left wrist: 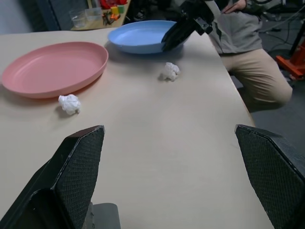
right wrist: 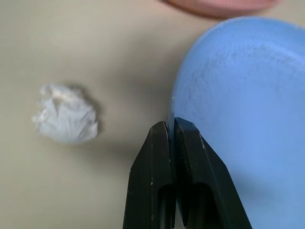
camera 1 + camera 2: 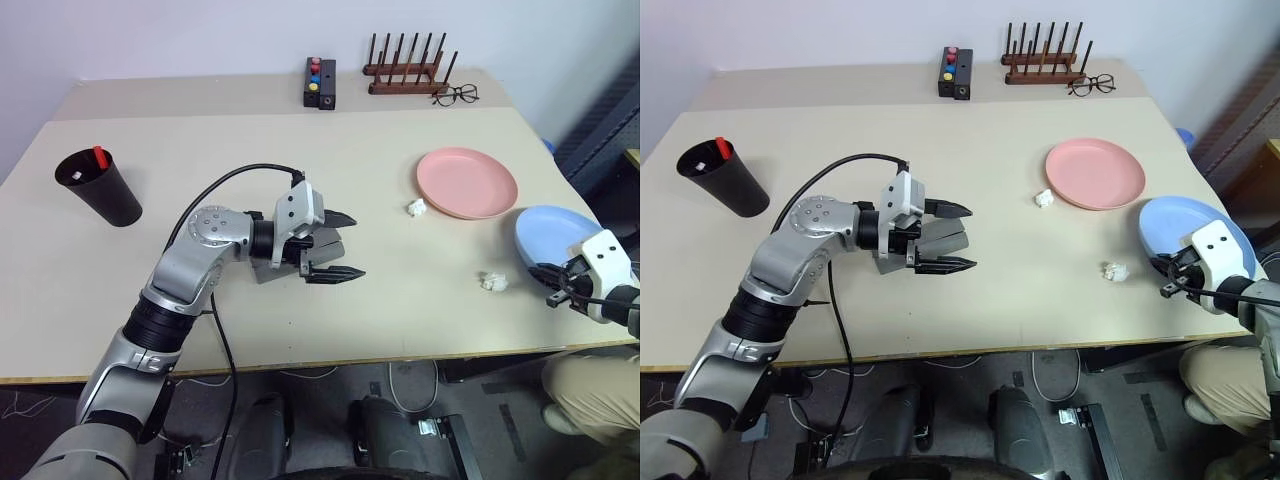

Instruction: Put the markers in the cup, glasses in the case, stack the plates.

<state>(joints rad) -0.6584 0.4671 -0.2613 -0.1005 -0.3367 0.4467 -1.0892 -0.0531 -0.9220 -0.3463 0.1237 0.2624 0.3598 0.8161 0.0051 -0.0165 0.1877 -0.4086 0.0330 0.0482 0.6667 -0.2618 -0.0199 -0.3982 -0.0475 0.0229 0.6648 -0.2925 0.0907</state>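
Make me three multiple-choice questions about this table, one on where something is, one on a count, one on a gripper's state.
1. Where is the dark cup?
A. far left of the table
B. beside the blue plate
C. on the wooden rack

2. How many crumpled paper balls lie on the table?
A. one
B. two
C. four

3. How is the right gripper?
A. wide open above the pink plate
B. shut on the blue plate's rim
C. holding a paper ball

A: the cup stands alone at the left.
B: one ball by the pink plate, another by the blue plate.
B: its fingers pinch the rim.
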